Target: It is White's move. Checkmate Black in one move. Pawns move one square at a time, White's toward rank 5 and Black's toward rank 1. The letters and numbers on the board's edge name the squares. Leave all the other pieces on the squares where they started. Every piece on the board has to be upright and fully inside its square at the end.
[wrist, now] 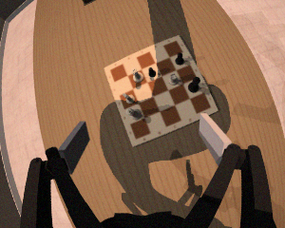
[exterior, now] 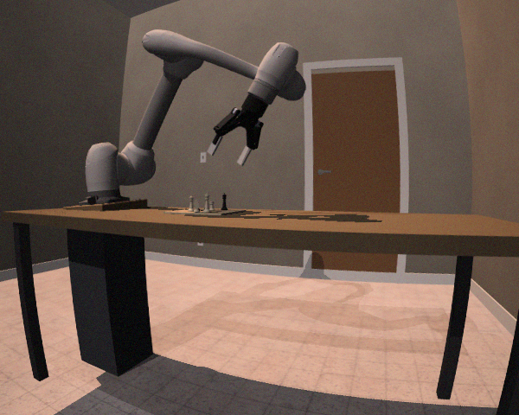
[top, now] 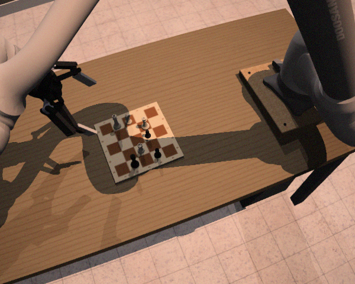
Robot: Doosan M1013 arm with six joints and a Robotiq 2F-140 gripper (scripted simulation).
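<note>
Gripper spread, empty — high above the chessboard.

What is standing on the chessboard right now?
On the chessboard: four light pieces and three black ones, all upright. Square labels are unreadable. The open claw hangs above, empty.

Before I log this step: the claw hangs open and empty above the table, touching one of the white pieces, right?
Not touching. The exterior view shows the claw open and empty, hanging well above the chessboard with clear air between its fingertips and the pieces.
</note>
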